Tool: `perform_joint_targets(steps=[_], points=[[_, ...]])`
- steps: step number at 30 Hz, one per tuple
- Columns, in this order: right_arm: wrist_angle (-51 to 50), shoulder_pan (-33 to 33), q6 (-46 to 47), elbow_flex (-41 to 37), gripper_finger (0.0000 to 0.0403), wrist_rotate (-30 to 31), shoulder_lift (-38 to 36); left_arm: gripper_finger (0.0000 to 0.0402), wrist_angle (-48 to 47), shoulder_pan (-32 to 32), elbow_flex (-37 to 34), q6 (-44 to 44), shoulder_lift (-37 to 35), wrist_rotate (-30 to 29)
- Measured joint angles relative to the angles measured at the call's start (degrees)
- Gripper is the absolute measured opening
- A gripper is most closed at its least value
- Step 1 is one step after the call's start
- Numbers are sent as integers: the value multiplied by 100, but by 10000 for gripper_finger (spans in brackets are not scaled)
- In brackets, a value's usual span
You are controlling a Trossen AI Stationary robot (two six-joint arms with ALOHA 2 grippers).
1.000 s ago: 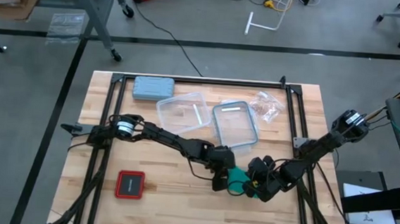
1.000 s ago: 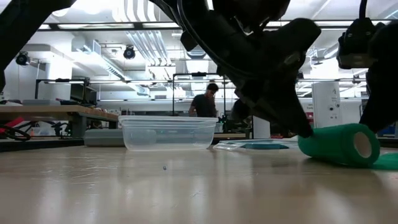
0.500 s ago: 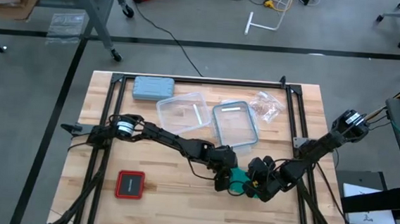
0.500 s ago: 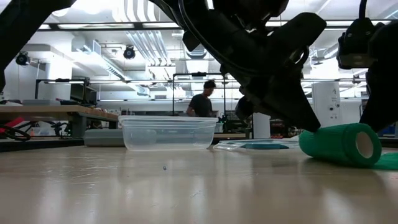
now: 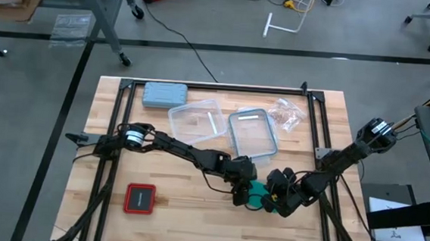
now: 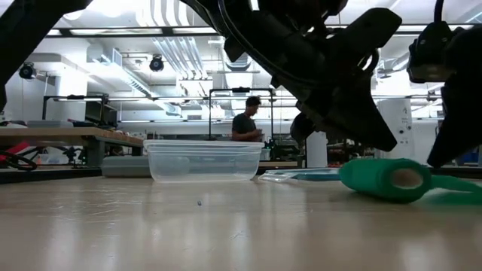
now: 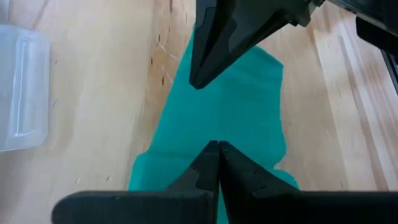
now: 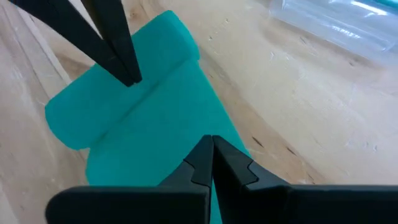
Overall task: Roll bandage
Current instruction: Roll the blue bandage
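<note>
Left gripper point(image 7: 217, 149) clenched, tips just above teal bandage point(image 7: 230, 118), right gripper point(image 8: 211, 144) clenched on its flat tail

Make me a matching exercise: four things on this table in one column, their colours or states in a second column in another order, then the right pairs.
Things:
1. bandage
2. hard case
3. square pad
4. open tub

Colours or states:
A. clear plastic
B. red rim, dark centre
C. teal-green, partly rolled, between the left end effector and the right end effector
D. grey-blue

Pairs: 1-C, 2-D, 3-B, 4-A
</note>
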Motion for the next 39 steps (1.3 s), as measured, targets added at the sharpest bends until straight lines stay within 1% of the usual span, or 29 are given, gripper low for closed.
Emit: perform_joint_targets(steps=[2,6,10,15,20,25,34,39], points=[[-2,-20,-1,0,2,112,0,2,-21,0,0,-28,-31,3],[-20,-112,-20,0,2,115,0,3,-219,-13,0,-46,-282,55],[-15,-177,-88,-18,2,124,-2,1,-948,-18,4,26,-573,20],[-34,-192,-138,-52,2,259,0,6,-1556,-29,-14,63,-575,3],[-28,-199,-171,-66,2,271,-2,2,-1654,-47,-293,-25,-574,13],[-19,-199,-248,-66,2,274,-2,2,-1688,-32,-494,-309,-586,3],[-19,-199,-318,-66,2,298,-2,8,-1648,-24,-639,-482,-579,3],[-18,-200,-343,-66,2,365,-1,12,-1050,-26,-840,-674,-579,5]])
